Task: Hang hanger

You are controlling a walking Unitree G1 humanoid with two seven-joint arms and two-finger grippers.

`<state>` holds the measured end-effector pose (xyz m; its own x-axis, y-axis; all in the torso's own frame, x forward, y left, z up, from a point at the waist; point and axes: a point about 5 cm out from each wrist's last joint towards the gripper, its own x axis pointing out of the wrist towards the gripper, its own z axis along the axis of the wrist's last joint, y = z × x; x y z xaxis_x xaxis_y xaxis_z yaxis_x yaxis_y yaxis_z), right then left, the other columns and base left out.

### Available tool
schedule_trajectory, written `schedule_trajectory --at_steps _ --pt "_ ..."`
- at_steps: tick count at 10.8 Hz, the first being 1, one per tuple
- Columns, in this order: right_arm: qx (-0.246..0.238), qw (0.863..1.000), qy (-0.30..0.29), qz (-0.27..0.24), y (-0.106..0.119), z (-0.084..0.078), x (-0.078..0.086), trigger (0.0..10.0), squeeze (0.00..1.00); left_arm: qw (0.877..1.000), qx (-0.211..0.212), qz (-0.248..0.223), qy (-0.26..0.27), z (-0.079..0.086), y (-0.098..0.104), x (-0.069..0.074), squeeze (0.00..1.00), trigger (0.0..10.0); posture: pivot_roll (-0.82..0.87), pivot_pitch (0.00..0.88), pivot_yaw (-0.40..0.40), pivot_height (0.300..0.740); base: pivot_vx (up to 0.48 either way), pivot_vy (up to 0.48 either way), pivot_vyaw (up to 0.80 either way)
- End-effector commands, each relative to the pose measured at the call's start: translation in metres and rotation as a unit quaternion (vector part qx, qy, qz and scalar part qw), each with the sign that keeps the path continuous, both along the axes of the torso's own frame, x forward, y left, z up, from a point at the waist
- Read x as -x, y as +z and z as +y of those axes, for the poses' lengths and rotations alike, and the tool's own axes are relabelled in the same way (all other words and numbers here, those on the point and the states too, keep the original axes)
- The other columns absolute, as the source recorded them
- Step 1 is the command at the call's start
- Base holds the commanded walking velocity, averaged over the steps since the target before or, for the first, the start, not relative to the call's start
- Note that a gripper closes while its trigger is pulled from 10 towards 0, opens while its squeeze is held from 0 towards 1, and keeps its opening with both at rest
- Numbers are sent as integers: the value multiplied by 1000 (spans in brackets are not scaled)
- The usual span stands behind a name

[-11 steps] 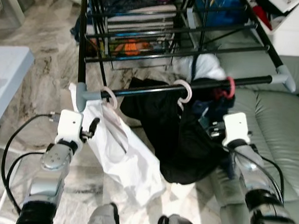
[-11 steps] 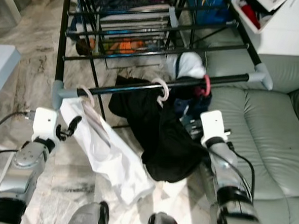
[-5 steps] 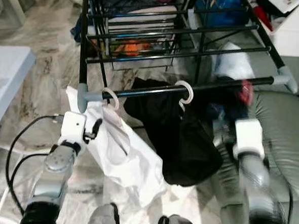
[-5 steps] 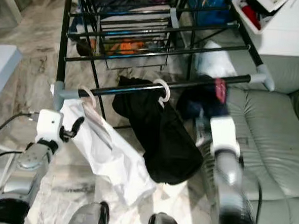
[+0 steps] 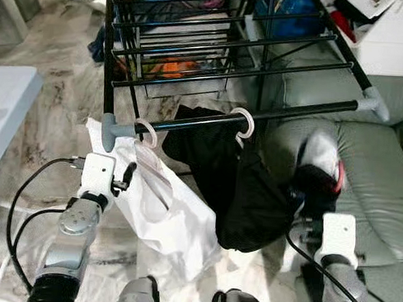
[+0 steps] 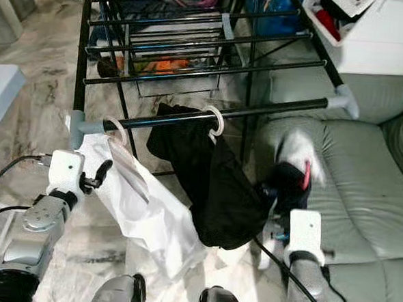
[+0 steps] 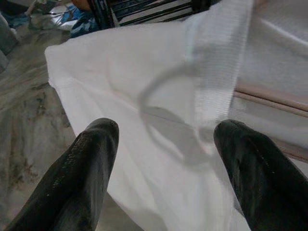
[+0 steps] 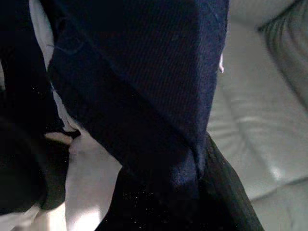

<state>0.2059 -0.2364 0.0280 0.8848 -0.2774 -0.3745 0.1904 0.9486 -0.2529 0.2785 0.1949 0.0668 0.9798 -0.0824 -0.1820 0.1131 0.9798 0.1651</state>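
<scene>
Hanging at 9 o'clock on the rail: white garment, left gripper spread at it. Centre: black garment. At 4 o'clock, right gripper holds a dark garment with pink hanger over the sofa, below the rail; fingers hidden, can't tell.

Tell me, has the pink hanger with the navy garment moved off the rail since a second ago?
Yes. The pink hanger was hooked on the rail; it's now below it, over the sofa, above the right gripper.

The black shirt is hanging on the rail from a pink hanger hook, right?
Not quite: the black shirt does hang on the rail, but its hanger hook is white, as the left eye view shows.
</scene>
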Motion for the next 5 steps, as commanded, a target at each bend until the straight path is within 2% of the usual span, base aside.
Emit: schedule_trajectory --at_steps 1,2,5 --pt "-8 1000 -3 -25 14 0 -9 10000 0 1000 -5 -2 1 0 1 -1 0 10000 -57 80 -7 740 0 0 0" --pt "-9 1000 0 -24 17 1 -13 10000 0 1000 -5 -3 2 1 1 -1 0 10000 -53 80 -11 740 0 0 0" --pt "-15 999 -3 -32 24 3 -23 10000 0 1000 -8 2 8 4 -2 3 0 10000 -51 82 -17 740 -261 0 0"
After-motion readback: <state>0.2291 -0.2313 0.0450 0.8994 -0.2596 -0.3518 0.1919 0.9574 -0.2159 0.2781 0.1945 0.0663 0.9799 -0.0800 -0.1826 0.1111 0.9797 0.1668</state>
